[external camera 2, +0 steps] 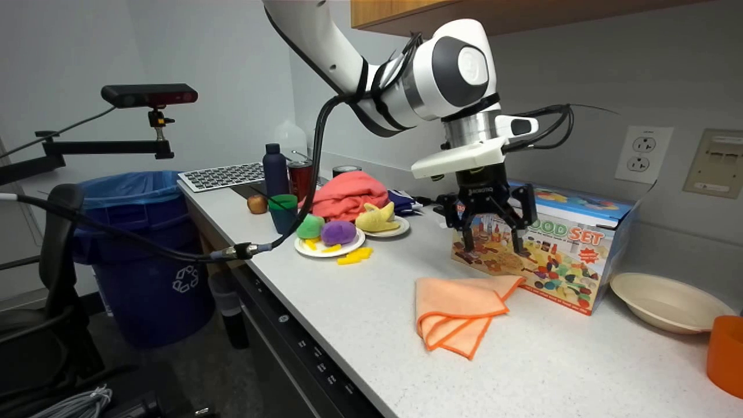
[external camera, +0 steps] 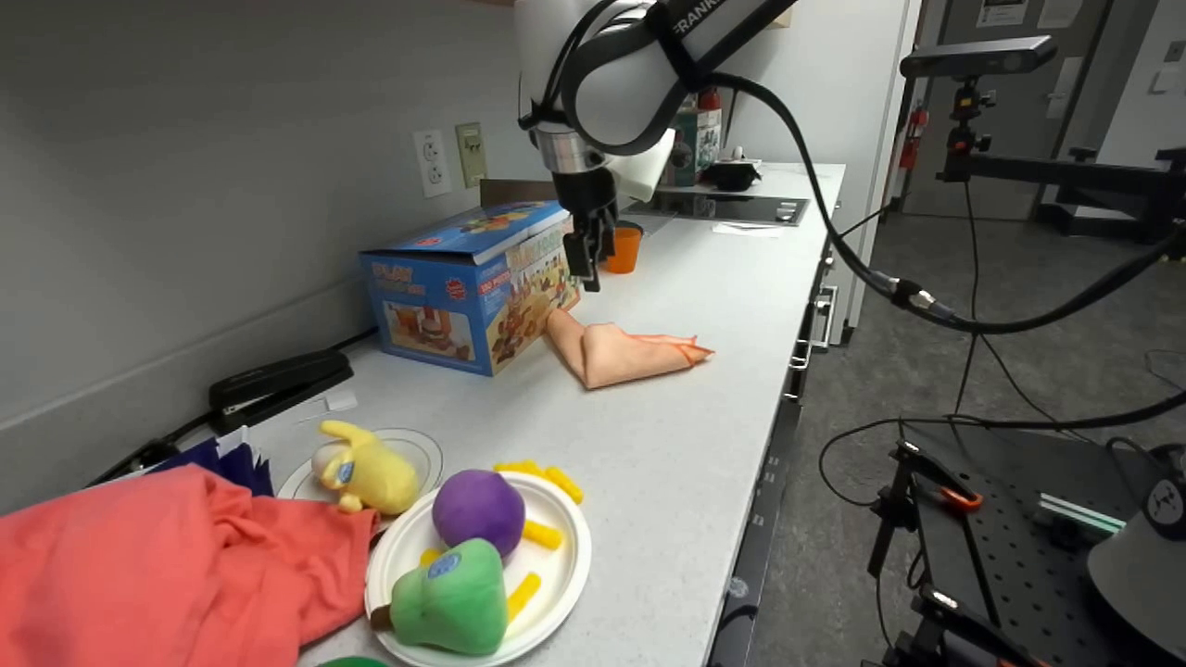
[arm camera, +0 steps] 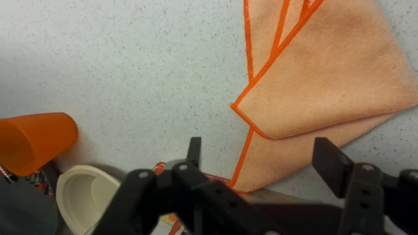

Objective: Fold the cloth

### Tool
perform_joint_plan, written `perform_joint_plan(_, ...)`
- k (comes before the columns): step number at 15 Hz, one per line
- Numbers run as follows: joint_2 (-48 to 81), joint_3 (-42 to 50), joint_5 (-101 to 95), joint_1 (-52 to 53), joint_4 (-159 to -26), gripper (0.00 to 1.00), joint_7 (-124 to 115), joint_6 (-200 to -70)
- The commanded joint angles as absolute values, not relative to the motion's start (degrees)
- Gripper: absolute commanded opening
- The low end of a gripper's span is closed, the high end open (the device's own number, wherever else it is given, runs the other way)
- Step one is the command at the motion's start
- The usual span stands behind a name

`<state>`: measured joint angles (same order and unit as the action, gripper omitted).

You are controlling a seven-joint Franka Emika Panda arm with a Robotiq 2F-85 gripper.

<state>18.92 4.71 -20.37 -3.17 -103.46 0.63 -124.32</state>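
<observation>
The toy food box stands on the countertop. The beige bowl sits just beside one end of the box. The orange cup stands farther from the box than the bowl. The stapler lies near the box's opposite end. The white plate, bearing a purple toy and a green toy, sits well apart from the box. The wall outlet is mounted above the box.

The peach cloth, trimmed in bright orange, lies on the table, folded over itself in uneven layers. Its trimmed edges fan out at one end; at the other, a lower-layer corner reaches close to the box.
</observation>
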Motion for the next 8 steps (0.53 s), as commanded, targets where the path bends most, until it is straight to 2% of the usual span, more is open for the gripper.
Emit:
perform_joint_plan(1, 15.5, 5.3, -22.1, -0.8, -107.5, 1.00, -7.2, -125.9)
perform_joint_plan(8, 4.2, 2.6, -16.2, 2.2, -122.7, 1.00, -20.4, -123.9)
